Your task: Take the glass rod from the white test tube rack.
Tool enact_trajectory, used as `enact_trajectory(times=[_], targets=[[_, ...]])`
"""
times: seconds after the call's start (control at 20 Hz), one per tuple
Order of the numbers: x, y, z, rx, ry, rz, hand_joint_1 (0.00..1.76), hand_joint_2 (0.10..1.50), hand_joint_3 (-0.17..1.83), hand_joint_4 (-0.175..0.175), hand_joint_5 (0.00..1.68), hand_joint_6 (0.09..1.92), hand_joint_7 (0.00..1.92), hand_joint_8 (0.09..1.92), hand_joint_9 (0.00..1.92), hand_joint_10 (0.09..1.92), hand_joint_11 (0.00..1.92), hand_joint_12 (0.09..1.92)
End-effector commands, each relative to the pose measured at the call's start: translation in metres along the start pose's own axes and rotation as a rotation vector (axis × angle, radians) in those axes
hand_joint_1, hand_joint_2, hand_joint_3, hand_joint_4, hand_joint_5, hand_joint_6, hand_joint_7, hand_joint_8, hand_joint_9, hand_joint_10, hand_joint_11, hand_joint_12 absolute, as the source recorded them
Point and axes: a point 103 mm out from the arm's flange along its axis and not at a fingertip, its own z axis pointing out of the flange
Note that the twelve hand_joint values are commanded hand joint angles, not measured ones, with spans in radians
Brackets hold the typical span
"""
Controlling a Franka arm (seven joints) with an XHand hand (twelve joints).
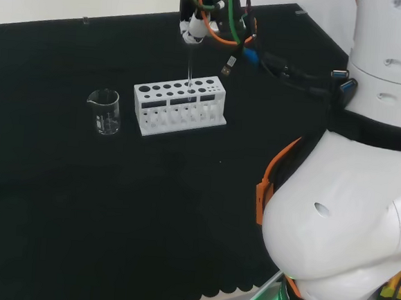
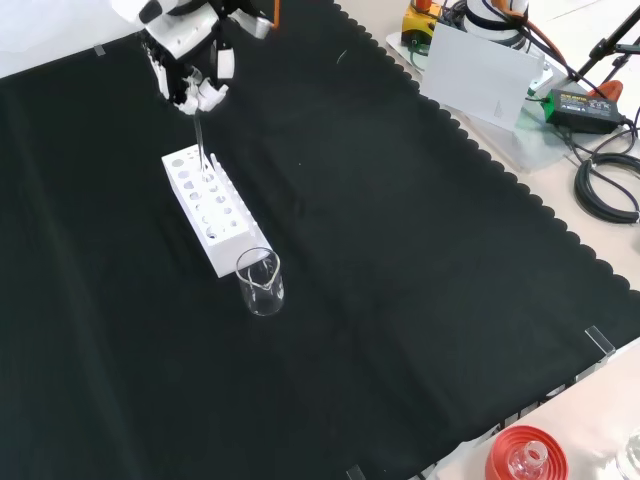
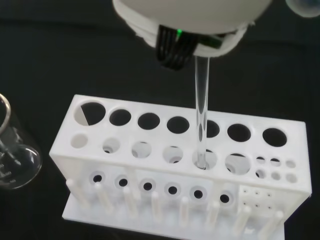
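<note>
The hand (image 2: 190, 65) hangs over the white test tube rack (image 1: 179, 107) and its fingers (image 2: 207, 95) are curled in, pinching the top of the glass rod (image 3: 201, 117). The rod hangs straight down from the hand. In the wrist view its bottom end sits in one of the round holes in the rack's top plate — a hole in the front row, past the middle of the row.

The rack stands on the black cloth (image 2: 400, 250). In the head view it is up toward the far edge of the cloth, a bit left of the middle. In the front view it is near the top left corner of the cloth, lying at a slant.

A clear glass beaker (image 1: 105, 111) stands just beside one short end of the rack — on its left in the head view, and at its near end in the front view. It looks empty.
</note>
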Motion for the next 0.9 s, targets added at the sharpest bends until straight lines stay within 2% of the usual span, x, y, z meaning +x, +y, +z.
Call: enact_trajectory(times=[0.05, 0.6, 0.75, 0.9], targets=[[-0.001, -0.021, -0.021, -0.027, 0.002, 0.011, 1.33, 0.62, 0.72, -0.175, 1.19, 0.63, 1.42, 0.64, 1.77, 0.28, 1.6, 0.56], [0.002, -0.053, -0.055, -0.065, 0.007, 0.026, 1.33, 0.62, 0.71, -0.175, 1.19, 0.62, 1.42, 0.64, 1.77, 0.28, 1.6, 0.56], [0.007, -0.062, -0.066, -0.064, -0.014, 0.035, 1.33, 0.62, 0.71, -0.175, 1.19, 0.61, 1.43, 0.63, 1.77, 0.28, 1.6, 0.56], [0.002, -0.066, -0.067, -0.071, -0.015, 0.04, 1.33, 0.62, 0.71, -0.175, 1.2, 0.61, 1.43, 0.63, 1.78, 0.27, 1.6, 0.56]])
